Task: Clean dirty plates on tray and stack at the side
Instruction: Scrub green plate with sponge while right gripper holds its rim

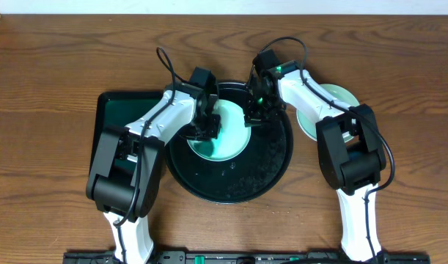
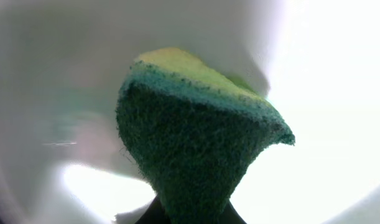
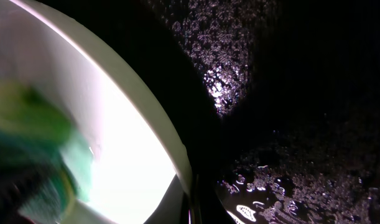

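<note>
Left gripper (image 1: 206, 125) clamped on a green-and-yellow sponge (image 2: 196, 149), which is pressed onto a pale turquoise plate (image 1: 229, 144) lying on the black tray (image 1: 234, 187). Right gripper (image 1: 254, 110) closed narrow, pinching that plate's rim. Tray wet with droplets. Another plate (image 1: 335, 99) sits on the tabletop (image 1: 399, 59), just right of the tray

White shells clad the left arm (image 1: 161, 114) and right arm (image 1: 315, 92) (black joints (image 1: 348, 158), cables (image 1: 386, 150)).
</note>
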